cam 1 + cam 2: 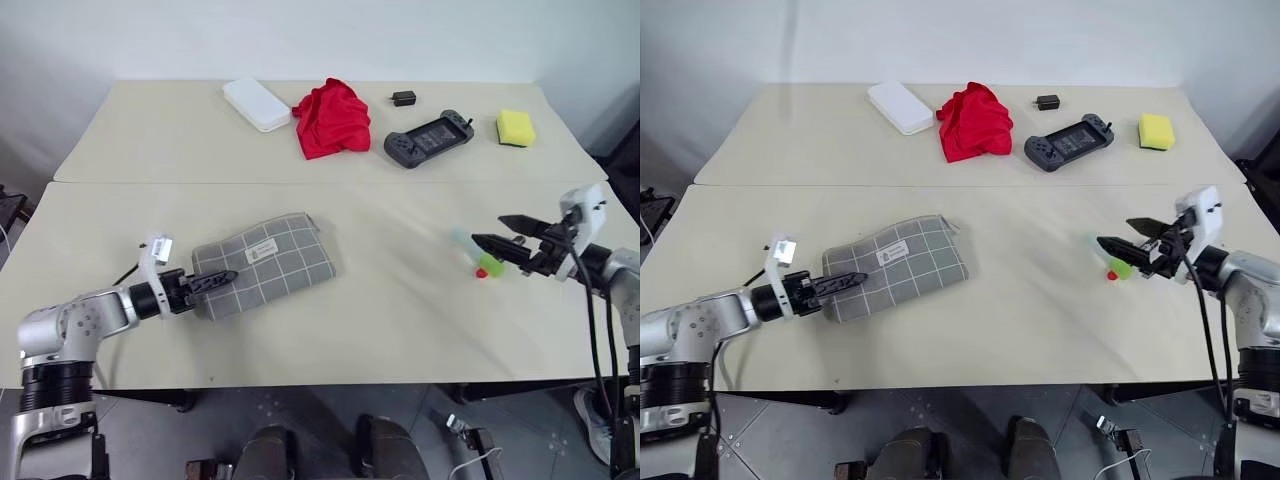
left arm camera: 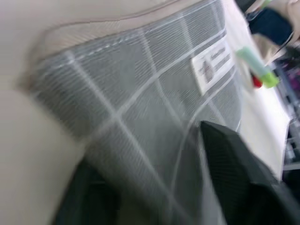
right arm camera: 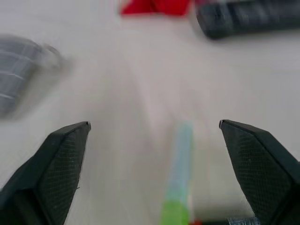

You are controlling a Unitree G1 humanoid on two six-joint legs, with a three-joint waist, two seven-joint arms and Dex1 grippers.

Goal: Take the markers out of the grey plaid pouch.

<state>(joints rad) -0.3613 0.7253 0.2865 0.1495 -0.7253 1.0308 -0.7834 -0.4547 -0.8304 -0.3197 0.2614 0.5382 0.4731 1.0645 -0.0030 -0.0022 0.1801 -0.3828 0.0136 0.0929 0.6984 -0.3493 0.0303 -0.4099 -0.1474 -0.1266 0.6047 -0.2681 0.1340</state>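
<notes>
- Now the right tool stands with its two black fingers spread wide and nothing between them; the markers lie on the surface just under and ahead of its tips.
- Seen along that tool, a pale teal barrel with a green end points away between the spread fingers, with a speck of red beside the green.
- At the left tool, the fingers reach over the near end of the grey plaid pouch. The wrist camera shows one finger on either side of the fabric with a gap between them, so they look parted; whether they pinch the cloth I cannot tell.
- Beyond that tool's tips the pouch lies flat, label up, well apart from the markers.
- Step in hand, as I judge it: the markers look to be out of the pouch and set down, so the emptying seems largely done.
- Next move, as a guess: check whether any marker is left inside. That calls for the left tool to hold the pouch firm while the right crosses over to its open end.
</notes>
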